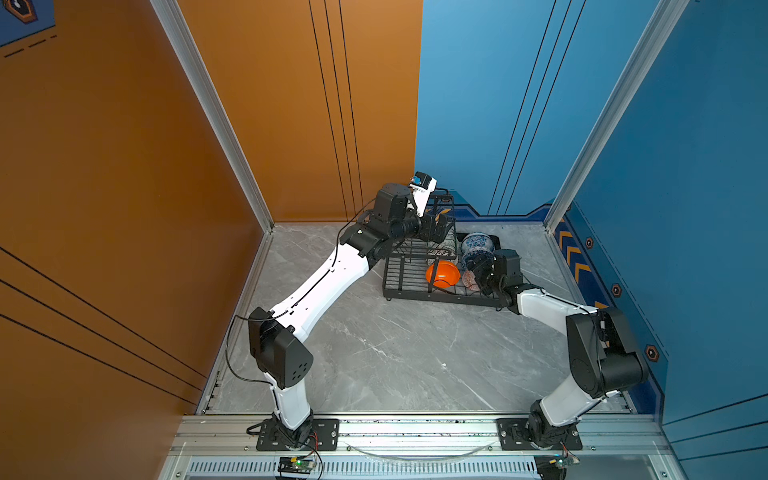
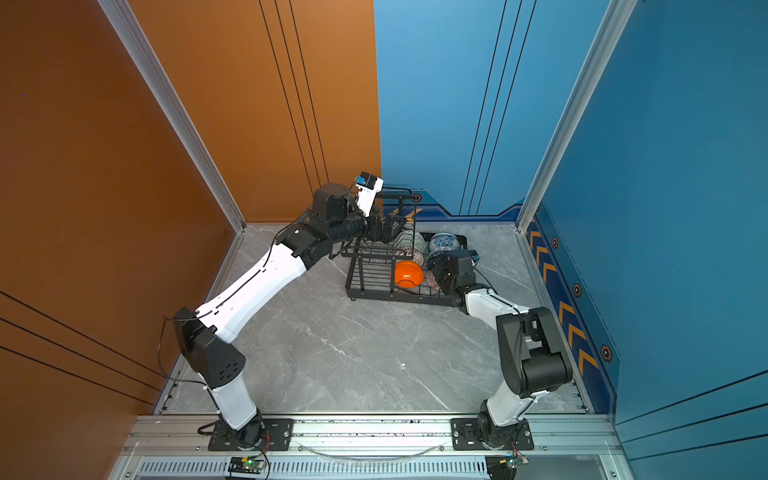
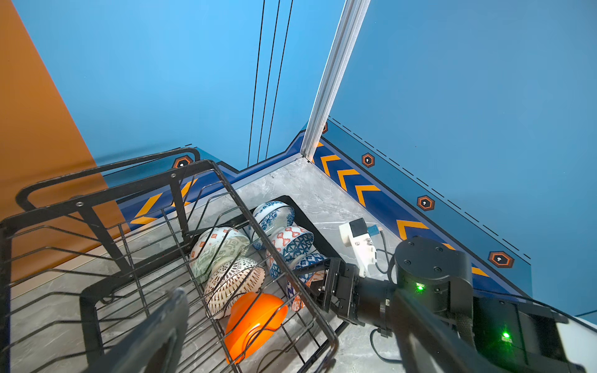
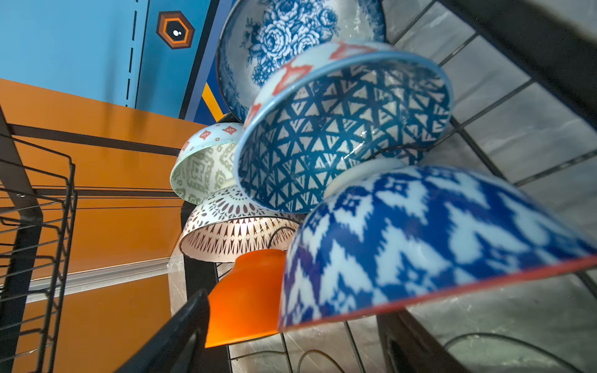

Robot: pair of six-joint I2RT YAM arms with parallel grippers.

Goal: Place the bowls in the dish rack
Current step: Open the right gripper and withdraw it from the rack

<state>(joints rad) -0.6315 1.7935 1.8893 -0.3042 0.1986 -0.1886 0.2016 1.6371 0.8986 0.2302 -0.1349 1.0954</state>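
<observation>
Now, nearest on the bench, the right end effector is reaching into the front corner of the dish rack. In the right wrist view its jaws are standing wide apart around the wall of the blue-and-white bowl with the orange-red rim, and a gap is showing at one side, so it is not pinching anything. This bowl is standing on its edge in the base tray, just beside the orange bowl. Behind them the blue triangle bowl and the dark-lattice bowl are standing, then the pale-green bowl and the blue-floral bowl. So all six are sitting in the rack.

I am judging that the step in hand is to leave the last bowl. The fingers should be drawing straight back along their own line, slowly, without hooking the rim, because this bowl seems to be leaning on its neighbour and could roll.

Farthest, the left end effector is hovering wide open and empty at the upper basket.
</observation>
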